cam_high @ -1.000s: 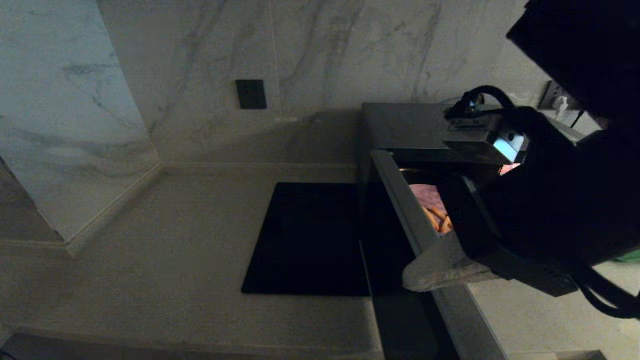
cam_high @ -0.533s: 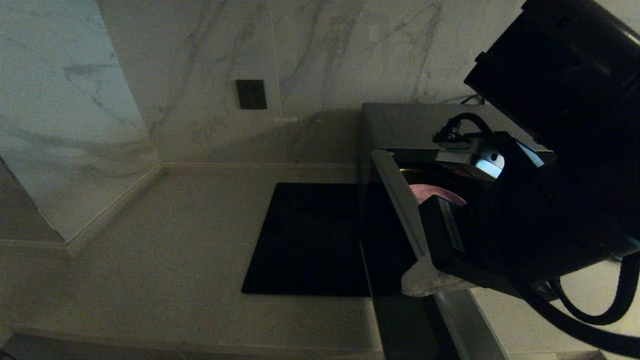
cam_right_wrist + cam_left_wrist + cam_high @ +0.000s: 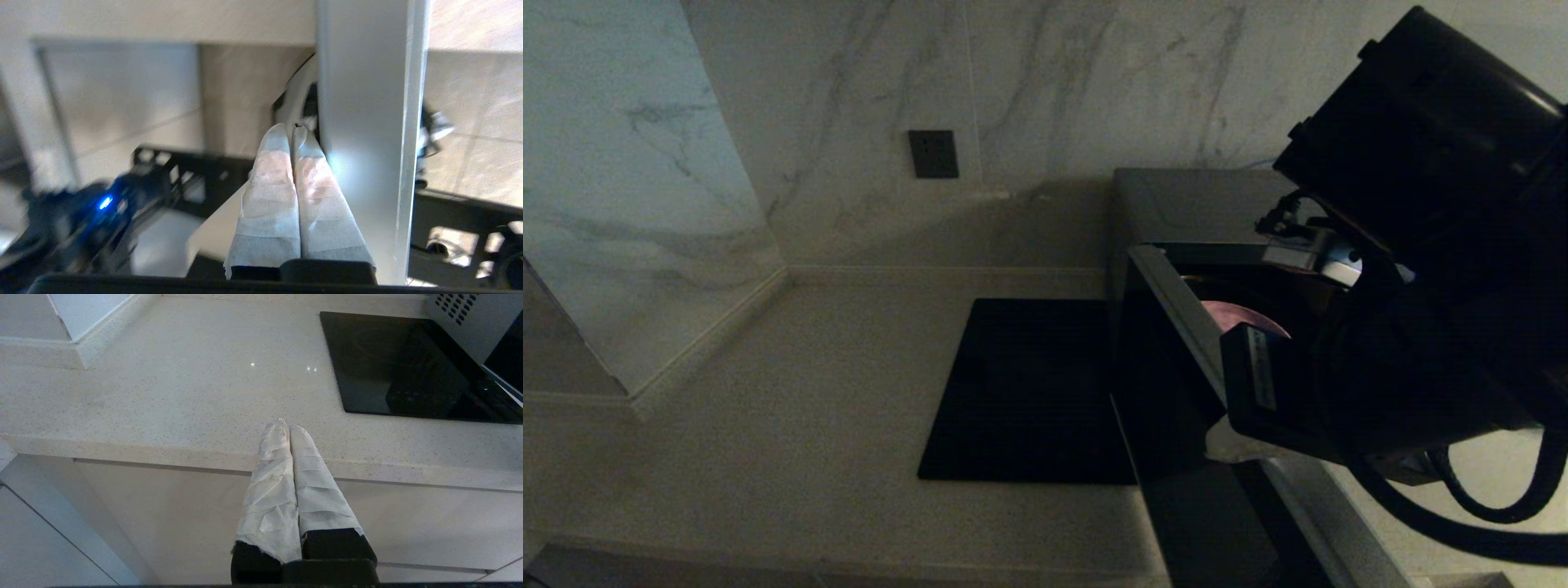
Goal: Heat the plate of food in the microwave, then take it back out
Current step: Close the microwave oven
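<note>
The silver-grey microwave stands at the right with its door swung open toward me. Inside it, a sliver of the pale pink plate of food shows; my right arm hides the rest, including the sticks. My right gripper is shut with nothing in it. Its taped fingers point down and lie against the door's silver panel near its free end. My left gripper is also shut and empty. It hangs at the counter's front edge, left of the microwave, out of the head view.
A flat black square slab lies on the pale speckled counter just left of the microwave. Marble walls close off the back and left, with a dark wall plate. My bulky right arm fills the right side.
My right arm has shifted and now covers more of the oven's opening, hiding the fries. The door's free end has swung a little to the right, toward the oven.
</note>
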